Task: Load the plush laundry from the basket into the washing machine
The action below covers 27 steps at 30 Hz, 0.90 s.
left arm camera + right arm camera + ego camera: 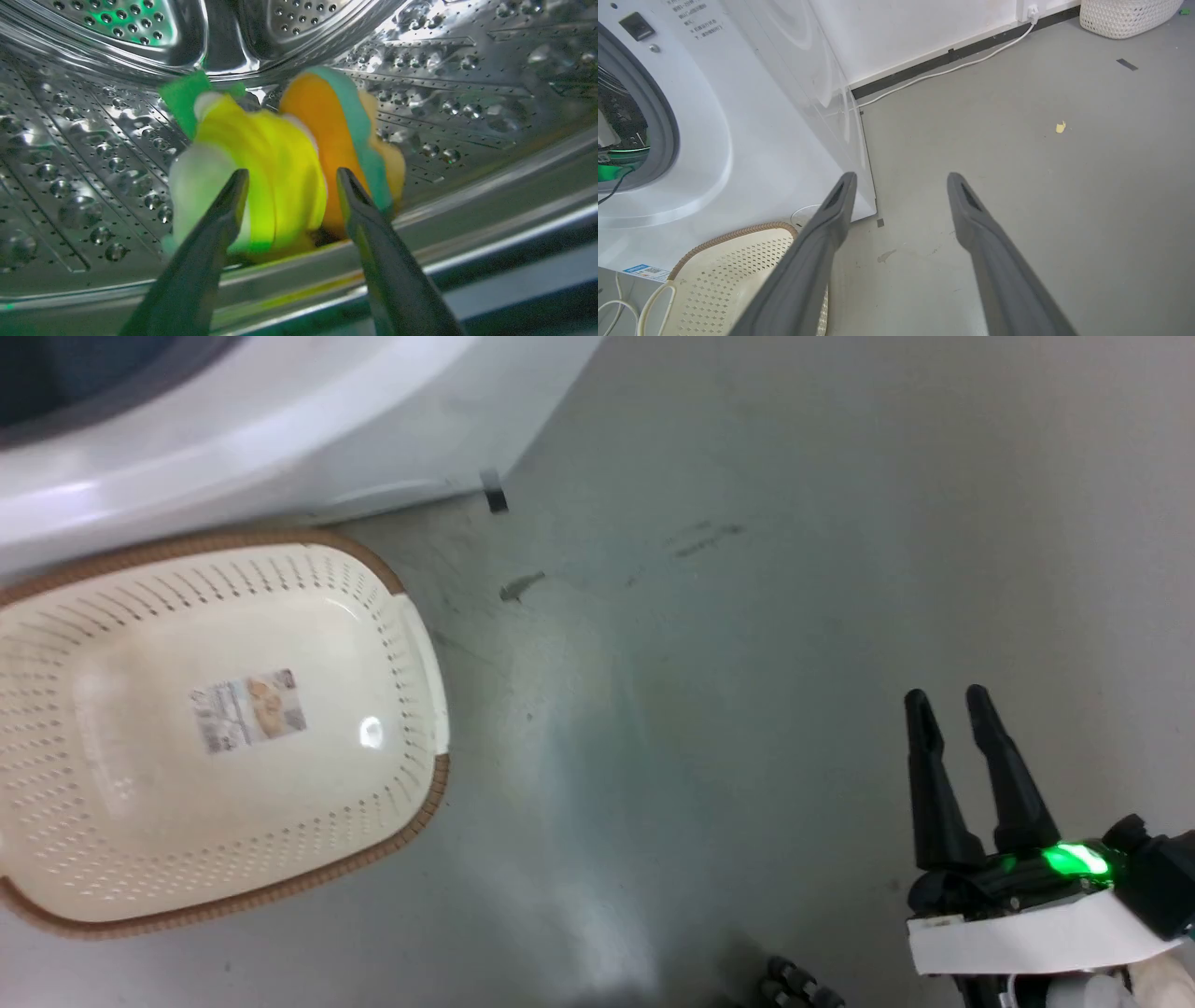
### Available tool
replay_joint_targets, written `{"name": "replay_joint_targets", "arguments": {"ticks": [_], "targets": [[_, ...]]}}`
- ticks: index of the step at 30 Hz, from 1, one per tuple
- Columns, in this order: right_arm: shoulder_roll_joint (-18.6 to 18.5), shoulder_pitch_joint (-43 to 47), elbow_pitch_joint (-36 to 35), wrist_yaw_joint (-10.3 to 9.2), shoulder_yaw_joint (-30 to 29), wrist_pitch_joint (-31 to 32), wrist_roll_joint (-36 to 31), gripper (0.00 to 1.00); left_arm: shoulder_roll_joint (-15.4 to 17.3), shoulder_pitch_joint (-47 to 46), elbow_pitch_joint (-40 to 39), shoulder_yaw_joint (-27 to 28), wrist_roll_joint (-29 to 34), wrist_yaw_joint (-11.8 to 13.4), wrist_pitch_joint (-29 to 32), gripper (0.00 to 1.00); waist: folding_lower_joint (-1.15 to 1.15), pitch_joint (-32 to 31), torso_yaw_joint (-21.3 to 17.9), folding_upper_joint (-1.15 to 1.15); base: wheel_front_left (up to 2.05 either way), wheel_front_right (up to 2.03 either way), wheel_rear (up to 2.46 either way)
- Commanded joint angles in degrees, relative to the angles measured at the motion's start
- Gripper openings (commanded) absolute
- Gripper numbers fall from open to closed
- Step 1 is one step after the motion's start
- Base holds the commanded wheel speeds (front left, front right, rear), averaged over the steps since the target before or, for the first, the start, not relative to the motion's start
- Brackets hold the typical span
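Though blurred, 2 plush toys (280, 158) in drum (467, 93) beyond spread left tool (292, 173); right tool (945, 696) spread

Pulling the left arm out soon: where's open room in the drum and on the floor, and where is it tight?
In the drum, bare steel lies to either side of the yellow doll and orange plush. It is crowded straight ahead of the open left gripper, where those two bunch together. Outside, bare floor spreads between the basket and the right gripper.
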Motion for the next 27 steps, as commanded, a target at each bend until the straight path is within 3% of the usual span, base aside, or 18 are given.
{"name": "replay_joint_targets", "arguments": {"ticks": [1, 8, 15, 24, 27], "targets": [[-0.03, -0.87, 0.34, 0.03, -0.61, -0.26, -0.71, 1.00, -0.74, 1.94, 0.88, -0.55, -0.69, -0.23, -1.13, 1.00, 0.00, -2.37, 1.29, 0.00, 0.00, 0.00, 0.00], [-0.03, -0.45, 1.96, 0.03, -3.55, -0.26, -5.04, 1.00, -7.95, 10.53, 6.05, 0.95, -5.62, -0.23, -8.98, 1.00, 0.00, -12.72, 5.73, 0.00, 0.00, 0.00, 0.00], [-0.03, 1.85, 4.21, 0.03, -6.48, -0.26, -10.35, 1.00, -15.35, 23.23, 4.45, -1.30, -11.18, -0.23, -16.66, 1.00, 0.00, -25.97, 11.54, 0.00, 0.00, 0.00, 0.00], [-0.03, 7.16, 6.52, 0.03, -8.72, -0.26, -14.67, 1.00, -20.02, 41.31, -9.32, -1.40, -17.01, -0.24, -19.32, 1.00, 0.00, -39.21, 19.43, 0.00, 0.00, 0.00, 0.00], [-0.03, 8.93, 6.74, 0.03, -8.25, -0.26, -15.79, 1.00, -20.26, 48.32, -18.14, 1.57, -15.38, 1.74, -19.35, 1.00, 0.00, -41.75, 21.32, 0.00, 0.00, 0.00, 0.00]]}}
